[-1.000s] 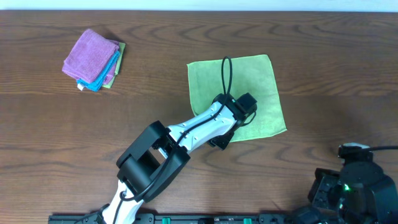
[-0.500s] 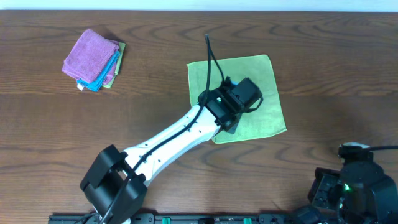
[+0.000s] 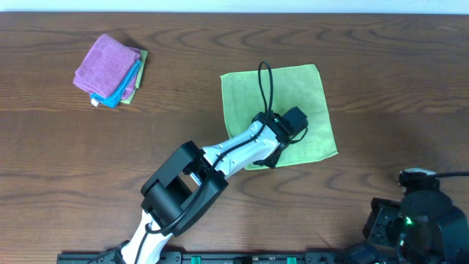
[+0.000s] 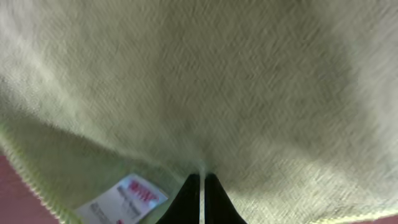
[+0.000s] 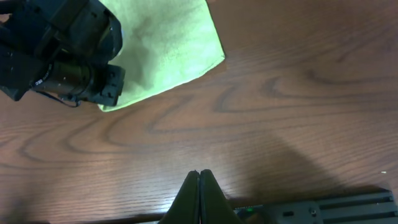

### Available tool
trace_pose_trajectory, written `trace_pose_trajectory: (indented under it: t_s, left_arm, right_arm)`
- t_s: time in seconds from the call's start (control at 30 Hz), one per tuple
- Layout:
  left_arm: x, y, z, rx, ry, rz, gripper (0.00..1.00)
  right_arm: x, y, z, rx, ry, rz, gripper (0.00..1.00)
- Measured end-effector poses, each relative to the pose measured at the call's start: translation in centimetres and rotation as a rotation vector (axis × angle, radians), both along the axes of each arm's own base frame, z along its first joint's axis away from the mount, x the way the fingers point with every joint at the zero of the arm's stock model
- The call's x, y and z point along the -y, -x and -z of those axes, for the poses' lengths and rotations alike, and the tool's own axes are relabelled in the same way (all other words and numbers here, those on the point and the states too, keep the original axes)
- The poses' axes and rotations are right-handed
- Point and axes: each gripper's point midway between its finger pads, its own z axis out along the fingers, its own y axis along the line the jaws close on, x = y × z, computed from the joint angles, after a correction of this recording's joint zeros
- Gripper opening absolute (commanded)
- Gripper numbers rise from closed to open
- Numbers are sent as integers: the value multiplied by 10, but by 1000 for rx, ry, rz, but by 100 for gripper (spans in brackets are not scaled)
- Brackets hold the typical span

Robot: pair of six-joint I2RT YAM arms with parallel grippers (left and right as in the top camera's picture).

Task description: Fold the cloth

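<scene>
The light lime-green cloth (image 3: 293,88) lies spread flat on the brown table, right of centre. My left gripper (image 3: 284,143) is down on its near part, close to the front edge. In the left wrist view the cloth (image 4: 217,81) fills the frame. The fingers (image 4: 201,177) are closed with nothing between them, and the white tag (image 4: 121,200) lies just to their left. My right gripper (image 5: 199,174) is shut and empty over bare wood near the table's front right. The cloth's near right corner (image 5: 168,43) shows in the right wrist view.
A folded stack with a purple cloth on top and a blue one under it (image 3: 110,70) sits at the far left. The right arm's base (image 3: 418,213) is at the front right corner. The left arm's wrist (image 5: 62,56) shows in the right wrist view.
The left wrist reached farther across the cloth half a second ago and has come back toward the cloth's front edge. The cloth's outline is unchanged. The right arm has not moved.
</scene>
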Motion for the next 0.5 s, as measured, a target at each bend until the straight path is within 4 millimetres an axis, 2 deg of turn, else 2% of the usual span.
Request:
trace_pose_trajectory:
  t_s: [0.2, 0.5]
  left_arm:
    - [-26, 12, -2, -41, -117, 1, 6]
    - [-22, 7, 0, -13, -98, -1, 6]
  right_arm:
    - [0, 0, 0, -1, 0, 0, 1]
    - [0, 0, 0, -1, 0, 0, 1]
